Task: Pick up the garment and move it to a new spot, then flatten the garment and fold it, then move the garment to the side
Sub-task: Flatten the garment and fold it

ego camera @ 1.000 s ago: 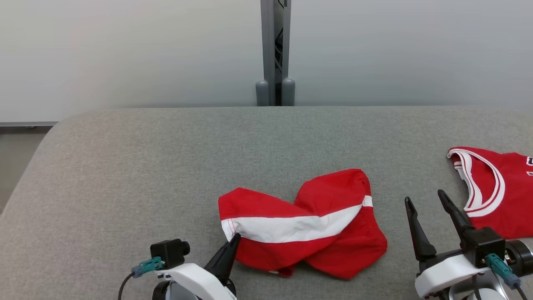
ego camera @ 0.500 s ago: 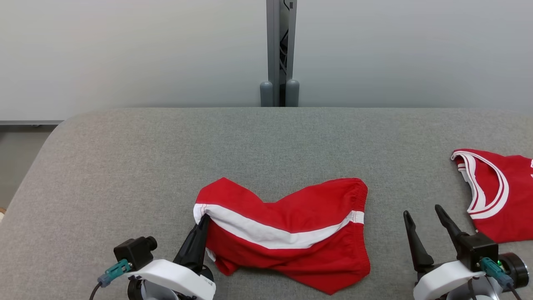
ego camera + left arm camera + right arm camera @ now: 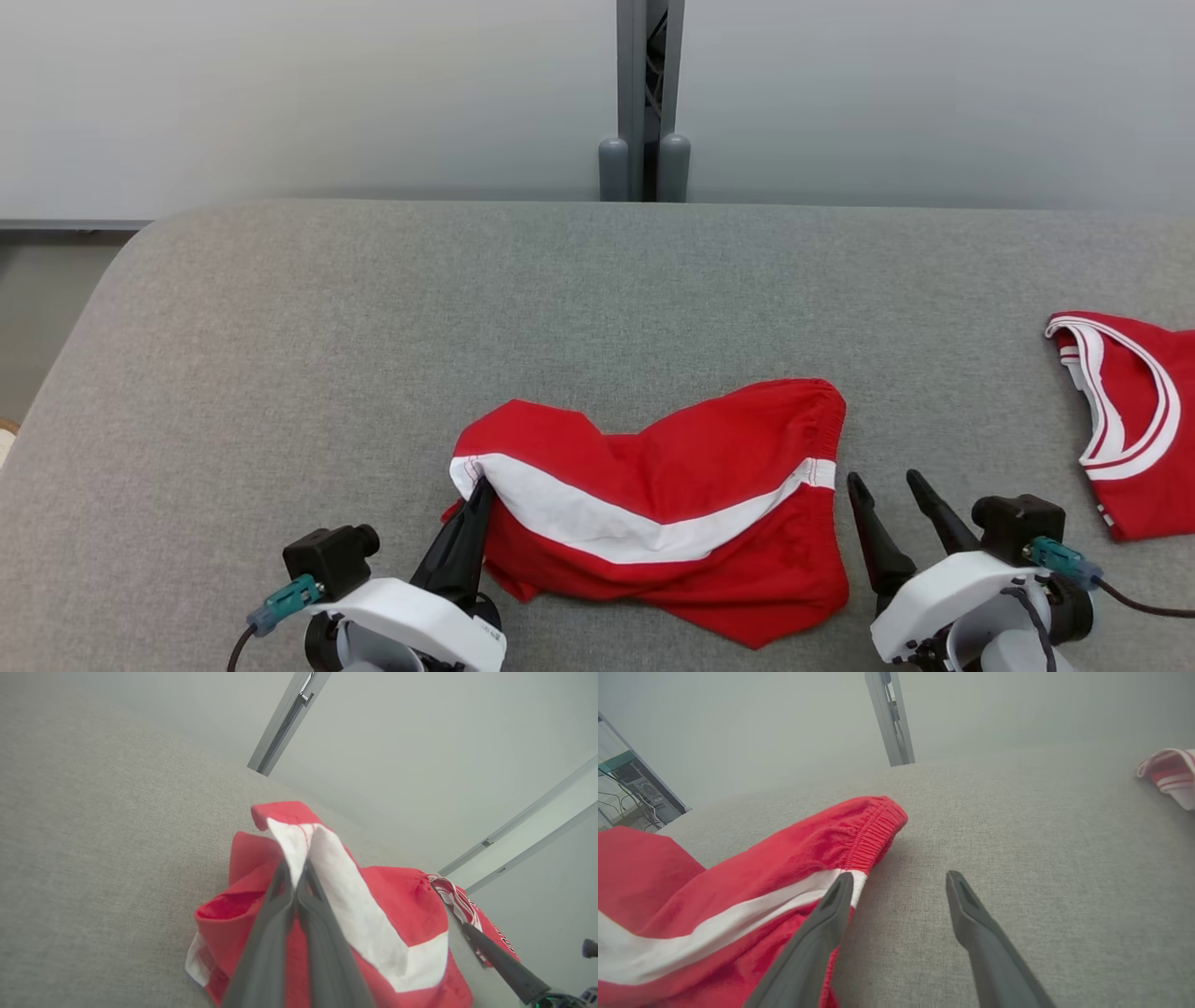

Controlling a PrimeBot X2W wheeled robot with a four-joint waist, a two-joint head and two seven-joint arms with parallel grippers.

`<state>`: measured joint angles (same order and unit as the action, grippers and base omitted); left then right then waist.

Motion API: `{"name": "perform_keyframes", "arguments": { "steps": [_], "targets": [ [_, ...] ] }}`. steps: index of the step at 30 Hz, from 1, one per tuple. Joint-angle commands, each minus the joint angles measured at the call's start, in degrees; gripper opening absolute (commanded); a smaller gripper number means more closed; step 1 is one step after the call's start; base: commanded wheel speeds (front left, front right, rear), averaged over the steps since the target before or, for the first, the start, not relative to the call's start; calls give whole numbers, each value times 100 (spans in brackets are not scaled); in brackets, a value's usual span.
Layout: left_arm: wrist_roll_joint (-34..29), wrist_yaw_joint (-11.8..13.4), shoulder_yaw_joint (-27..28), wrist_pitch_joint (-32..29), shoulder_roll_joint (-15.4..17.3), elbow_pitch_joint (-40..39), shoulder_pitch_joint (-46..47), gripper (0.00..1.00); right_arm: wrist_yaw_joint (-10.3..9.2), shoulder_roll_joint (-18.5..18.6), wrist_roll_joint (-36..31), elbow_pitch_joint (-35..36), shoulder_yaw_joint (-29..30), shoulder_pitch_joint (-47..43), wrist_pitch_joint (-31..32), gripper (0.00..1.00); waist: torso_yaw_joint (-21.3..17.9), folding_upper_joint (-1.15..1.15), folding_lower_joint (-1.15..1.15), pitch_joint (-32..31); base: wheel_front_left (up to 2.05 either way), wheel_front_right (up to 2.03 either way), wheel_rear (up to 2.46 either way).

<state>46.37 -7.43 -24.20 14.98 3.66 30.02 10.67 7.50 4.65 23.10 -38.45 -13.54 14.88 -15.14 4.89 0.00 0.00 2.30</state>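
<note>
The garment [image 3: 672,485] is a pair of red shorts with a white stripe, lying crumpled on the grey padded table [image 3: 373,355]. My left gripper [image 3: 480,487] is shut on the garment's left end at the white stripe, lifting that corner slightly; in the left wrist view the pinched white fabric [image 3: 299,849] stands up between the closed fingers [image 3: 280,905]. My right gripper [image 3: 882,483] is open just right of the garment's elastic waistband [image 3: 871,830], its left fingertip [image 3: 840,891] at the stripe's end, nothing between the fingers.
A second red garment with white trim [image 3: 1134,420] lies at the table's right edge. A grey post [image 3: 644,103] stands behind the far edge against a pale wall. The table's left side and back are bare fabric.
The left gripper has dragged the garment's left end leftward, untwisting and spreading the shorts. The right gripper has moved left to the waistband side. The camera has shifted a little.
</note>
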Motion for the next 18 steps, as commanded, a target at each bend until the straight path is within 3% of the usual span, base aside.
{"name": "perform_keyframes", "arguments": {
  "steps": [1, 13, 14, 15, 16, 18],
  "targets": [
    [-49, -6, -6, 19, 16, 4, 81, 0, -3, 55, 122, -96, -116, 97, -2, 100, 49, 0, 0, 52, 0, 0, 0],
    [-103, -6, -55, 19, 3, 59, 212, 0, -3, 257, 1153, -494, -1015, 523, -2, 100, 182, 0, 0, 171, 0, 0, 0],
    [-105, -6, -50, 19, 3, 62, 215, 0, -3, 276, 1195, -501, -1053, 538, -2, 85, 184, 0, 0, 169, 0, 0, 0],
    [-110, -6, -41, 19, 3, 64, 214, 0, -3, 290, 1237, -507, -1085, 548, -3, 33, 184, 0, 0, 168, 0, 0, 0],
    [-112, -6, -32, 19, 3, 65, 211, 0, -3, 297, 1277, -523, -1138, 551, -2, 0, 183, 0, 0, 168, 0, 0, 0],
    [-116, -7, -17, 19, 2, 71, 205, 0, -3, 318, 1353, -558, -1226, 576, -3, 0, 179, 0, 0, 166, 0, 0, 0]
  ]
}}
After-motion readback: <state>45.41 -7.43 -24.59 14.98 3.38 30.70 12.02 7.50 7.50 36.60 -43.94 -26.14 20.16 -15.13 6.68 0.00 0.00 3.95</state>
